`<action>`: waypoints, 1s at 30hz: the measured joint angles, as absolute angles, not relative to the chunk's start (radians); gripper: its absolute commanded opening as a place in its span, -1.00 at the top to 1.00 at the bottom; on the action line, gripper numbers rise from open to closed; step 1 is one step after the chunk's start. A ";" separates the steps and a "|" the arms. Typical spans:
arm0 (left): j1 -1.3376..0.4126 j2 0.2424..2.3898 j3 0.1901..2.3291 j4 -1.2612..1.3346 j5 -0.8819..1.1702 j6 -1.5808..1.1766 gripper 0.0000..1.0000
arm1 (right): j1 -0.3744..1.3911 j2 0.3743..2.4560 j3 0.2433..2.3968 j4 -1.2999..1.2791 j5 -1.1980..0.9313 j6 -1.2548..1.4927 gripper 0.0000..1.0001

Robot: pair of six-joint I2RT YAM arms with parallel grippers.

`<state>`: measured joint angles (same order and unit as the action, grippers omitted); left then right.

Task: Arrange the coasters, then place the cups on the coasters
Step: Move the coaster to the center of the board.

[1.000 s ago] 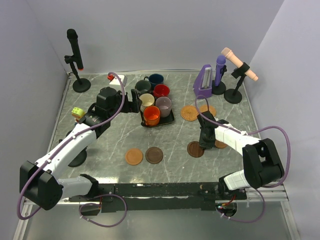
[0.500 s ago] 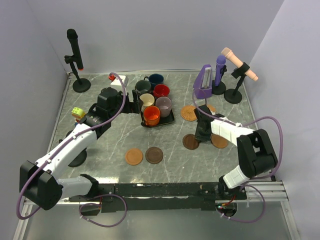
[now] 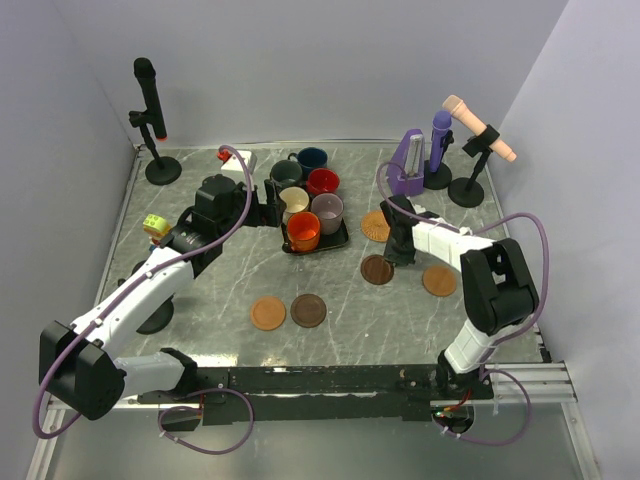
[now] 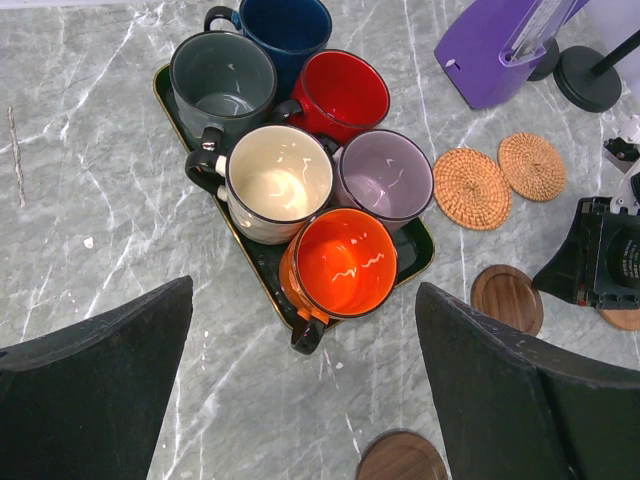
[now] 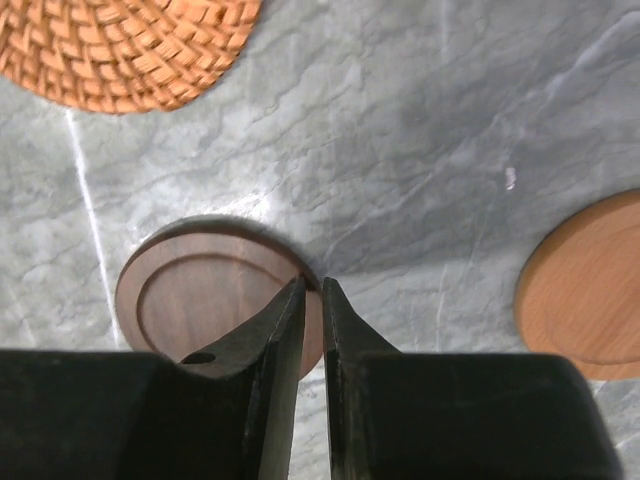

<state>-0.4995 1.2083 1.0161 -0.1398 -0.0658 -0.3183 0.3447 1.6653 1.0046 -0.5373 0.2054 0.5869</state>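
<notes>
The right gripper has its fingers drawn almost together, only a thin slit between them. The tips are set down at the rim of a dark coaster that lies flat on the table, between the tray and a tan coaster. Whether the tips nip the raised lip or merely press on it I cannot tell.

The disc looks like turned wood: stiff, light and thin, with a shallow recess and a low rim. Flat on the smooth table it offers no edge to get under, so I judge it easier to slide under downward pressure than to lift (too much weight at one edge could tip it up or let it skid out). A woven coaster lies just beyond; it should be rougher and slightly springy.

The left gripper hangs wide open above the cups, all six packed touching in the tray. They look glazed, hard, slick and chippable. The wall or handle is the sensible hold, though the neighbours crowd the fingers.
</notes>
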 measured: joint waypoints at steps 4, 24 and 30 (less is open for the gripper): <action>-0.500 1.208 1.016 -0.140 -0.067 -0.318 -0.93 | 0.344 1.673 1.008 -0.541 0.229 0.587 0.60; -0.501 1.208 1.016 -0.139 -0.068 -0.318 -0.93 | 0.510 1.479 0.916 -0.518 0.198 0.533 -0.99; -0.502 1.208 1.016 -0.140 -0.070 -0.318 -0.93 | 0.544 1.562 0.916 -0.522 0.197 0.558 -0.99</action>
<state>-0.5018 1.2079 1.0161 -0.1398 -0.0700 -0.3180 0.5438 1.5616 0.9161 -0.5224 0.1967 0.5575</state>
